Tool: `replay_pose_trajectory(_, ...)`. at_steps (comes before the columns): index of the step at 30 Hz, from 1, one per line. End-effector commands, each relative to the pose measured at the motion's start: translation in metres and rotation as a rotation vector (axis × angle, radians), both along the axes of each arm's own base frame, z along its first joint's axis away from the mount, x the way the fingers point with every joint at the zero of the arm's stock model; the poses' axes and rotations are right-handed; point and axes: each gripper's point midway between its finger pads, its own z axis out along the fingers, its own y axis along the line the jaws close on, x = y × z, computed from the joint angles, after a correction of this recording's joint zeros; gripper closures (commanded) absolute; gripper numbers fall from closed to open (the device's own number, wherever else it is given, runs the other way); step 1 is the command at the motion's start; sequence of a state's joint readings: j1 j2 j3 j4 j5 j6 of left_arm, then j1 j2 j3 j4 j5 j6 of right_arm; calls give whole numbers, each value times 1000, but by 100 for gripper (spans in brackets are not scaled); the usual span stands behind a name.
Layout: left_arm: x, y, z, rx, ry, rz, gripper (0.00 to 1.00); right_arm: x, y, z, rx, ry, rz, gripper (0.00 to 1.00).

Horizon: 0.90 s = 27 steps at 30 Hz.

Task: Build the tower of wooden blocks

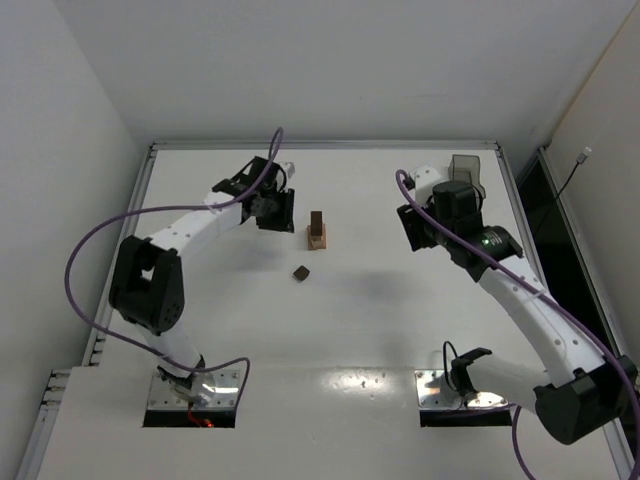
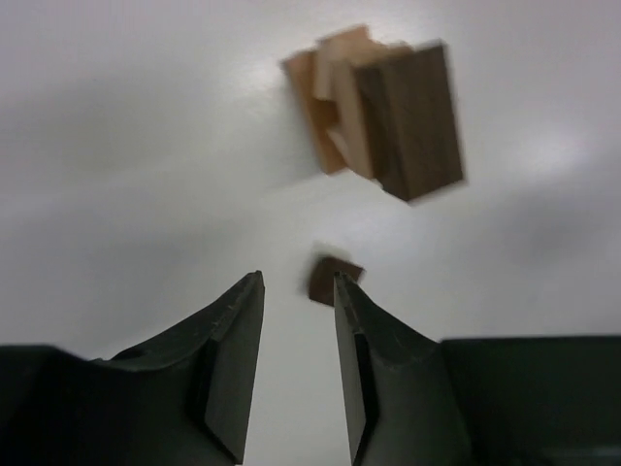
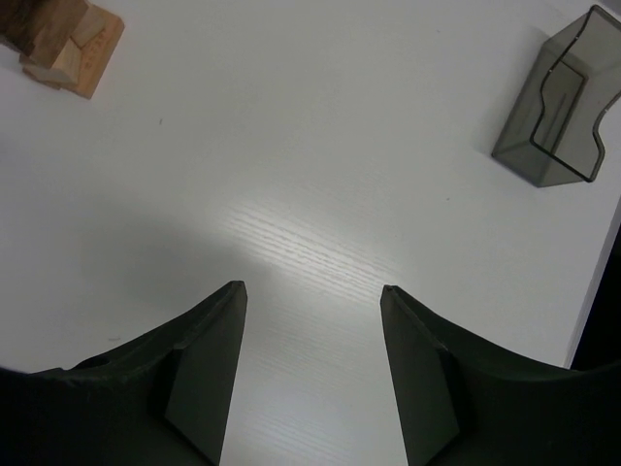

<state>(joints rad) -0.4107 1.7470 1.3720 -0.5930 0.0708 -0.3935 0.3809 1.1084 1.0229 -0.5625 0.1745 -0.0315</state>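
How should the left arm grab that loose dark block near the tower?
Probably best to come straight down with the left gripper and pinch the dark block across two opposite side faces. It lies low and alone, clear of the tower, turned cornerwise, so rotate to match.

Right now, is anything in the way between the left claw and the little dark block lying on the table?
No. Only bare table lies between the left gripper and the loose dark block, and between that block and the tower.
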Motion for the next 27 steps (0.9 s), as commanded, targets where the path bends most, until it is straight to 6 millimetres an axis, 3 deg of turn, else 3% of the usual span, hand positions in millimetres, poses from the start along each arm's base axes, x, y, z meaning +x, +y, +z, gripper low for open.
replay_pose_trajectory(1, -41, -36, 42, -153, -81, -326, 67, -7, 10, 9, 19, -37, 105, 45)
replay_pose_trajectory(5, -68, -33, 43, -108, -110, -501, 52, -15, 6, -1, -22, -40, 149, 43)
replay_pose_trajectory(14, -124, -15, 20, 91, -67, -793, 45, -22, -6, -2, -81, -86, 150, 43)
replay_pose_trajectory(18, -131, -6, 18, 273, -257, -974, 35, -22, -14, -7, -89, -83, 122, 43)
replay_pose_trajectory(19, -134, 2, 7, 324, -266, -993, 35, -22, -14, -8, -89, -83, 122, 43)
replay_pose_trajectory(21, -127, 0, 10, 356, -346, -996, 36, -22, -18, -5, -87, -91, 109, 43)
replay_pose_trajectory(23, -119, -8, 11, 339, -336, -969, 36, -22, -22, -9, -90, -82, 99, 43)
replay_pose_trajectory(24, -124, -11, 5, 312, -273, -967, 36, -22, -22, -9, -90, -82, 99, 43)
replay_pose_trajectory(25, -126, -19, -9, 264, -177, -924, 36, -22, -23, -9, -84, -80, 97, 43)
replay_pose_trajectory(27, -127, -38, -10, 163, -114, -867, 36, -21, -25, -9, -77, -78, 83, 43)
